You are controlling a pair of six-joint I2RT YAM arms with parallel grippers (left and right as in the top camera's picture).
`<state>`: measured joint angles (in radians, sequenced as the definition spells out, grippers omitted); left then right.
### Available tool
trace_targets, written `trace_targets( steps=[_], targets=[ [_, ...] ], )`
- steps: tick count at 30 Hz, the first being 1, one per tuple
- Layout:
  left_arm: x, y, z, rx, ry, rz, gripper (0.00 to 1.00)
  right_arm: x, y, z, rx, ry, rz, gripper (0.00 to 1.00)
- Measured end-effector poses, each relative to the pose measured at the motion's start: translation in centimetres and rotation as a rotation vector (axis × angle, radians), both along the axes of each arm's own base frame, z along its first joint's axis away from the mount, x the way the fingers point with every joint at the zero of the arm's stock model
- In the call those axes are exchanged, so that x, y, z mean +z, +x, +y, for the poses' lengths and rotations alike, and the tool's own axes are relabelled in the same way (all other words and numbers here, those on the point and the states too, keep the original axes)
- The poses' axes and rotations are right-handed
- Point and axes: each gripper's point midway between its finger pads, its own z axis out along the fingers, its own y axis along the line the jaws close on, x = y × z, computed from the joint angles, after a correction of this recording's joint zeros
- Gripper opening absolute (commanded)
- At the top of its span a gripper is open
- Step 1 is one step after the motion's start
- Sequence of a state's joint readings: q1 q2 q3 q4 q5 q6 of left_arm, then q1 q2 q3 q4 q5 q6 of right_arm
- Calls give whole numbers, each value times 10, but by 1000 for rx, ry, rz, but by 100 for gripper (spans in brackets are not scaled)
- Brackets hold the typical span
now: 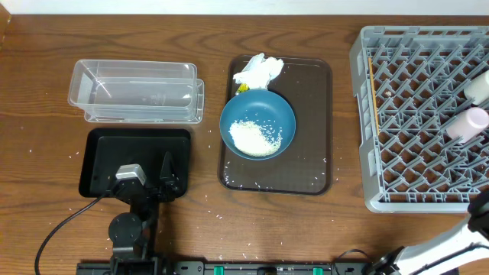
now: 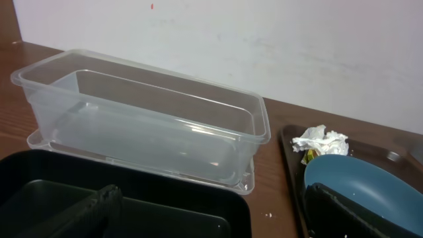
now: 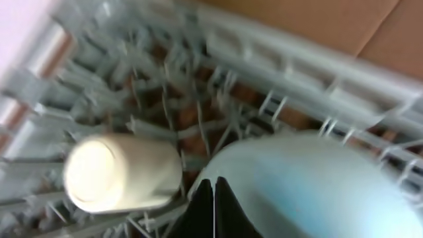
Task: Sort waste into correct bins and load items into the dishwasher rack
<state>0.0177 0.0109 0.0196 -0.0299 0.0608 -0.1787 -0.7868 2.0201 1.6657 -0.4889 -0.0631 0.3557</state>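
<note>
One pair, the left fingers, spread wide above the black tray. The right fingers are closed by the light-blue dish inside the dishwasher rack; gripping or not, I cannot tell. Loading, I'd say. Next: dark-blue bowl, rice binned first. Open worktop between; rack wall close.

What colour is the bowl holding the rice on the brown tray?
The bowl is dark blue, clearest in the overhead view.
</note>
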Motion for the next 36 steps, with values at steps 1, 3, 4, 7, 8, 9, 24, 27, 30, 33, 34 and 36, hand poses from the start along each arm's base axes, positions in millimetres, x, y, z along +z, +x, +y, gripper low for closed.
trace_targets(
  steps=[1,3,4,7,8,9,24,27,30,33,34,36],
  targets=[
    [0,0,0,0,0,0,91,-3,0,1,3,7,5,1],
    [0,0,0,0,0,0,91,-6,-1,4,5,16,17,1],
    [0,0,0,0,0,0,91,-5,-1,4,4,15,16,1],
    [0,0,0,0,0,0,91,0,-5,7,2,19,24,1],
    [0,0,0,0,0,0,91,5,-7,9,2,17,24,1],
    [0,0,0,0,0,0,91,10,-9,10,1,15,22,1],
    [0,0,0,0,0,0,91,75,-52,-6,-168,-174,80,1],
    [0,0,0,0,0,0,91,72,-62,-15,-216,-201,119,3],
    [0,0,0,0,0,0,91,67,-68,-22,-243,-209,141,3],
    [0,0,0,0,0,0,91,54,-72,-25,-253,-195,175,1],
    [0,0,0,0,0,0,91,50,-72,-25,-252,-189,182,1],
    [0,0,0,0,0,0,91,37,-73,-25,-249,-168,209,1]
  ],
)
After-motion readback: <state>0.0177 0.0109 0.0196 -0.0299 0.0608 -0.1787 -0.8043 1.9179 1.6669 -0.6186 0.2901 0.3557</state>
